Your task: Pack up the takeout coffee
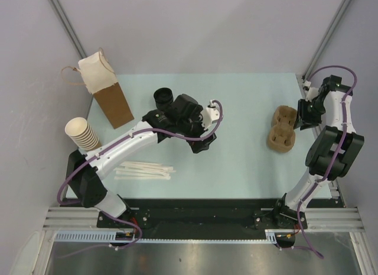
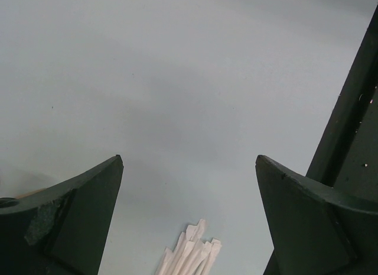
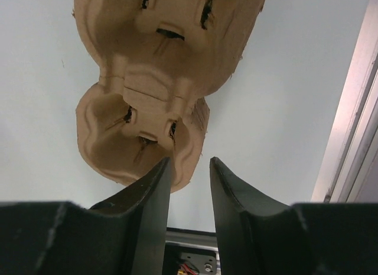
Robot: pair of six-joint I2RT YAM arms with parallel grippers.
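Right gripper point(image 3: 189, 168), narrowly parted, is hovering by the cup carrier's right edge; no grip yet. Left gripper point(image 2: 189, 174) is hanging wide open, empty, with the coffee point(image 1: 163, 96), seemingly the black-topped cup, just behind its wrist.

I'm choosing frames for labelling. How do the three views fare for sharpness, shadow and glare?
Top external: evenly lit and sharp, no harsh glare on the table. Left wrist: a soft grey shadow band crosses the table; the left gripper shows dark with little detail. Right wrist: the cup carrier is clear, the right gripper nearly black.
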